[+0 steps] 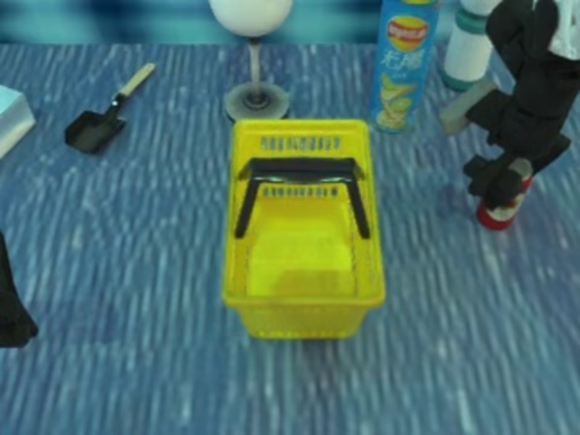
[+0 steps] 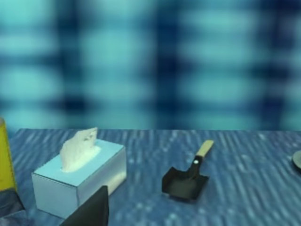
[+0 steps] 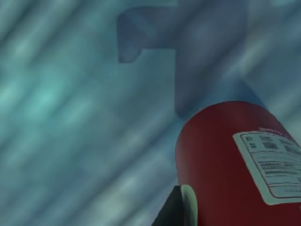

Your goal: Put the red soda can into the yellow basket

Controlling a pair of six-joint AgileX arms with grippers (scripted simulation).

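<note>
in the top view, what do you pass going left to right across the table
left gripper → tissue box → black spatula → yellow basket → blue chips tube → red soda can, under the right gripper

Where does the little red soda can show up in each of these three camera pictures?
Top view: the red soda can stands at the table's right side, right of the yellow basket, under the right gripper.
Left wrist view: not in it.
Right wrist view: the can fills the lower corner, close up, with its white label showing.
Shared landmark: the blue table, also behind the can in the right wrist view.
</note>
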